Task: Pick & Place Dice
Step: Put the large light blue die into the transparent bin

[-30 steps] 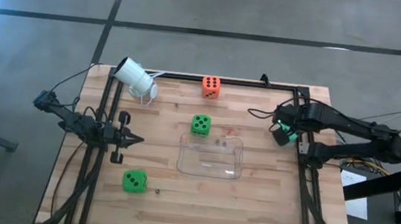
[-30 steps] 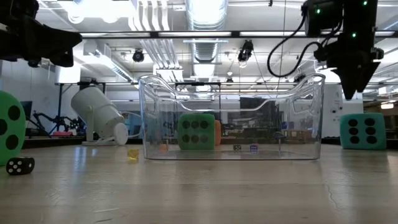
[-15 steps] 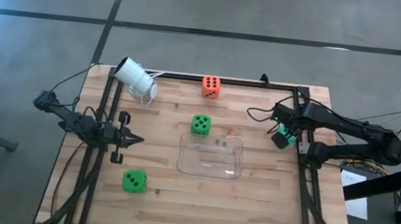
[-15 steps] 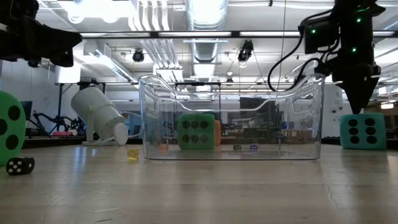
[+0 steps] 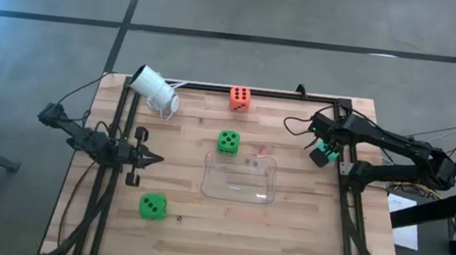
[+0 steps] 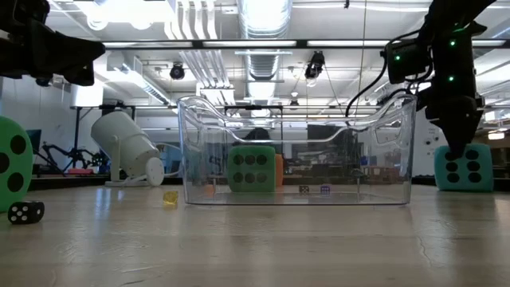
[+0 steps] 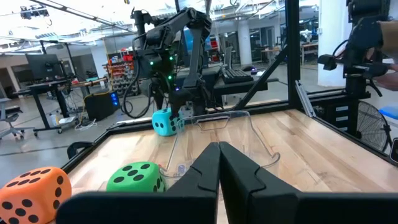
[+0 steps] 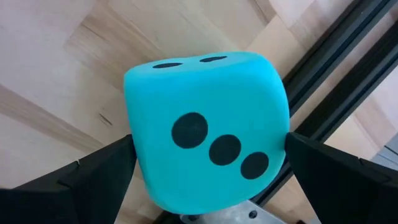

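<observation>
A teal die point(image 8: 208, 130) rests on the wood by the table's right rail, three pips facing up. My right gripper point(image 8: 208, 158) points down over it, open, with one dark finger point(image 8: 102, 171) on each side of the die; in the high view the gripper point(image 5: 321, 152) covers most of the die. My left gripper point(image 5: 157, 159) waits shut and level at the left. Two green dice point(image 5: 227, 141) point(image 5: 152, 206) and an orange die point(image 5: 239, 98) sit on the table.
A clear plastic tub point(image 5: 240, 178) stands at mid-table. A white cylindrical camera point(image 5: 154, 90) lies tipped at the far left. A tiny black die point(image 6: 25, 212) lies near the front green one. A black frame rail point(image 5: 343, 190) runs close beside the teal die.
My right gripper has sunk toward the teal die, rolling a little at the wrist, and its open fingers now straddle the die's upper part. The die has not moved.
</observation>
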